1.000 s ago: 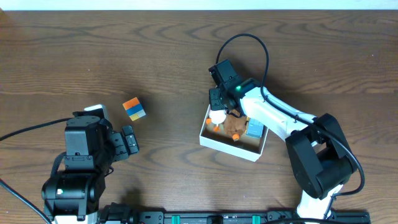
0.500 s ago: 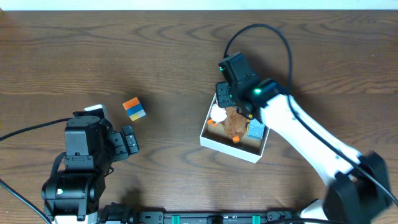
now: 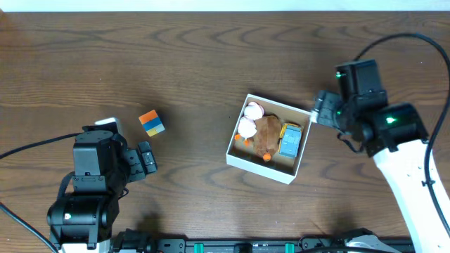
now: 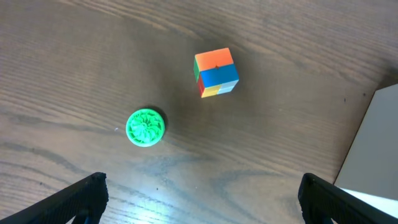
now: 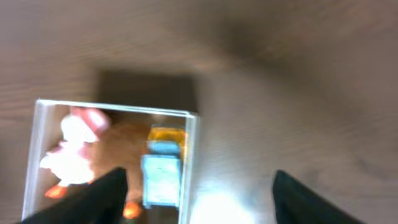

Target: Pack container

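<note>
The container [image 3: 233, 153] is a white box with a tan inside, standing right of the table's middle. A white and pink toy [image 3: 247, 121], a brown toy [image 3: 266, 138] and a blue toy [image 3: 290, 140] lie in it. My right gripper [image 3: 318, 112] hovers just past the box's right edge, open and holding nothing. In the blurred right wrist view, the container's right wall [image 5: 189, 155] runs between the spread fingers of the gripper [image 5: 202, 202]. My left gripper [image 3: 145, 159] rests open at the lower left. A multicoloured cube [image 4: 216, 72] lies ahead of the left gripper [image 4: 205, 199].
A small green ribbed disc [image 4: 145, 127] lies on the wood to the left of the cube [image 3: 151, 122]; it does not show from overhead. A pale flat surface [image 4: 373, 149] fills the right edge of the left wrist view.
My right gripper has come up out of the container and swung right past its edge, opening on the way. The white and pink toy stays in the box. The left arm is still.
</note>
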Controlling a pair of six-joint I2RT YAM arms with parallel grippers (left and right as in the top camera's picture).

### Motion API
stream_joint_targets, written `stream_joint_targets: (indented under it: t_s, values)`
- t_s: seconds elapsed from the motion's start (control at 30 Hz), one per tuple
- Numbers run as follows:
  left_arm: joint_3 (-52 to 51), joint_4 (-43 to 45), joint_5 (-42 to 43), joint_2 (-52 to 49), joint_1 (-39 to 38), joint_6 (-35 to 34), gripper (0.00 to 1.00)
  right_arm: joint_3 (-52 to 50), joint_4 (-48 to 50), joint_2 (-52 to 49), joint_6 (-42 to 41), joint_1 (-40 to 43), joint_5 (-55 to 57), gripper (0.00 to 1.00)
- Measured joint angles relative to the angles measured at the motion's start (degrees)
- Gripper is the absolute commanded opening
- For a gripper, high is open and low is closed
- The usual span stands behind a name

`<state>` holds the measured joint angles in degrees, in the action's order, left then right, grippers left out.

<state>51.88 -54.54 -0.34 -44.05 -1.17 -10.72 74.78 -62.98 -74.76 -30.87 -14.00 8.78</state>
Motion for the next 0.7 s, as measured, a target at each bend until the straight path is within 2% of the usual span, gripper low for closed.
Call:
stream_joint_targets:
  t_s: [0.2,0.33,0.5,0.7]
  values:
    - [0.0,0.35,-0.04,0.0,0.0,0.0,0.98,-5.97,0.33,-2.4,-1.97,1.07,-1.4,0.57]
    - [0.0,0.35,-0.04,0.0,0.0,-0.02,0.98,-11.47,3.74,-5.29,-3.67,1.14,-1.88,0.44]
    - [0.0,0.35,-0.02,0.0,0.0,0.0,0.98,-15.85,7.67,-8.63,-4.55,1.22,-2.14,0.43]
    - [0.0,0.37,-0.04,0.0,0.0,0.0,0.98,-16.52,14.8,-13.42,-3.15,1.22,-4.07,0.44]
